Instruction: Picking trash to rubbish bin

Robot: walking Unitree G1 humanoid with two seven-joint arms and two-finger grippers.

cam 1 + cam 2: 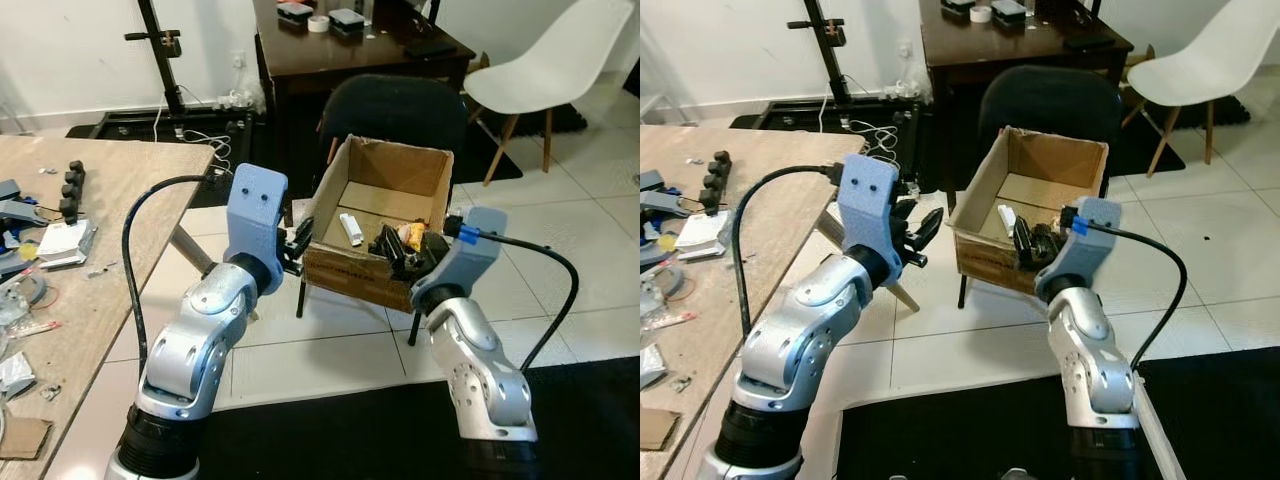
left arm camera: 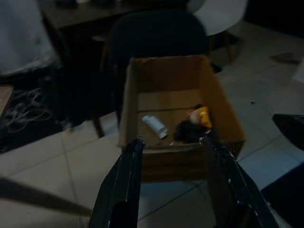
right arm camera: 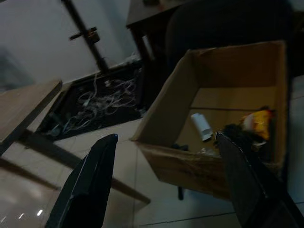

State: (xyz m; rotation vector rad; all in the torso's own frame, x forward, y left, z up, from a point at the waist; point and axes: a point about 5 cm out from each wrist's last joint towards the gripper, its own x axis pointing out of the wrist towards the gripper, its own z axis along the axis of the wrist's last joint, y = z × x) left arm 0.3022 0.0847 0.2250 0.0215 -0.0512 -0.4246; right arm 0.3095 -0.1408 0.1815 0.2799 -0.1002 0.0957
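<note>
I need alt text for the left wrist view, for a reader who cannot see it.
Dim view along two open black jaws toward an open cardboard box holding a small white object, a yellow wrapper and dark trash, with a black chair behind it on tiled floor.

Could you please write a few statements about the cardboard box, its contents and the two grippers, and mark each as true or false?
1. The cardboard box rests on a dark chair. True.
2. The box is closed with its flaps folded down. False: it is open at the top.
3. A small white item lies inside the box. True.
4. The left gripper holds a piece of trash. False: its fingers are apart with nothing between them.
5. The right gripper is open. True.
</note>
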